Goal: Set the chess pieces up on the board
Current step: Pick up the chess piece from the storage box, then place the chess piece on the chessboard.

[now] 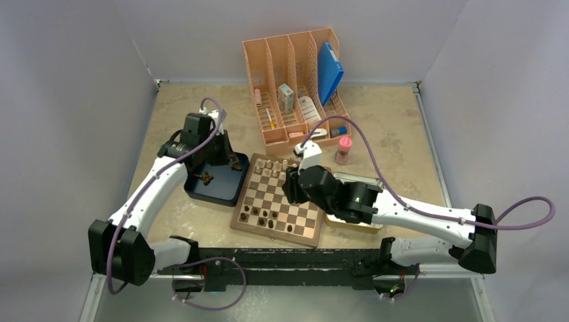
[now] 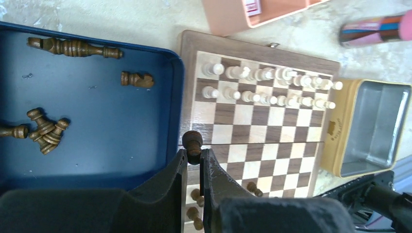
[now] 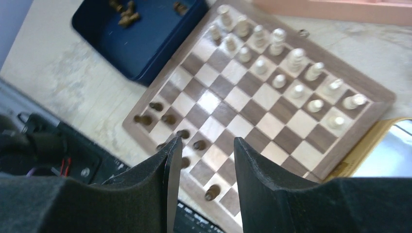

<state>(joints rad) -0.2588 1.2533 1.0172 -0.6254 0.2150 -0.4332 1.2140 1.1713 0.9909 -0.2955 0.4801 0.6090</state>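
Top view: the right arm [image 1: 416, 213] covers most of the tin [image 1: 343, 176], and the dark pieces [image 1: 258, 213] on the board [image 1: 302, 216] are too small to identify. Left wrist view: the left gripper [image 2: 194, 155] hides the base of its dark piece [image 2: 193, 140]; the tray [image 2: 107, 126] is cut off at left.

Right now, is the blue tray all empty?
No, several dark pieces lie loose in the tray.

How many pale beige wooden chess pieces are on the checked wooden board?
16. The pale beige wooden chess pieces stand in two rows of eight along the far side of the checked wooden chessboard; none seems hidden.
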